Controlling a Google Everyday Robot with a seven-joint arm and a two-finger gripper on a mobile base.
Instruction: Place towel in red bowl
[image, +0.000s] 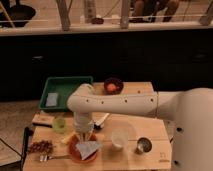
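The towel (89, 149), a pale blue-grey folded cloth, lies in the shallow orange-red bowl (75, 151) at the near left of the wooden table, covering its right half and overhanging the rim. My gripper (84, 134) hangs from the white arm straight above the bowl's back edge, just above the towel.
A clear cup (120, 137) and a small metal cup (144, 145) stand right of the bowl. A dark maroon bowl with orange contents (113, 86) and a green tray (65, 92) sit at the back. A green cup (59, 124) and brown snacks (41, 147) lie left.
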